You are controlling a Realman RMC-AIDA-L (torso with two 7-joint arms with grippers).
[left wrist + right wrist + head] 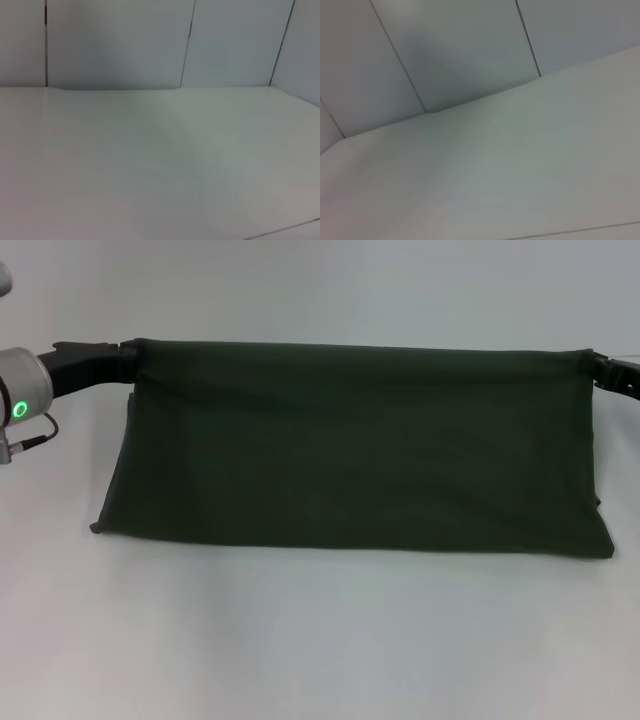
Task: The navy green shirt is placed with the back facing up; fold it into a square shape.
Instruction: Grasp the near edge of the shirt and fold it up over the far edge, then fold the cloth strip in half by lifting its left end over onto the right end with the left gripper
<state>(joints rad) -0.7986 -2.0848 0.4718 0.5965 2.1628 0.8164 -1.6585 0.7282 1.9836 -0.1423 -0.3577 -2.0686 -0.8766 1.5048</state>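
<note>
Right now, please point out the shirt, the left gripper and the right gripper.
shirt point(350, 450): head view, middle of the cloth.
left gripper point(128, 355): head view, tip at the shirt's corner.
right gripper point(597, 363): head view, tip at the other corner.

You see the navy green shirt point(350, 445) filling the middle of the head view as a wide, dark olive-green panel of plain, soft fabric. Its top edge runs taut and nearly straight across the upper part of the frame, raised at both upper corners. From there the cloth slopes down toward you, and its lower edge rests on the white surface, flaring slightly wider at lower left.
</note>
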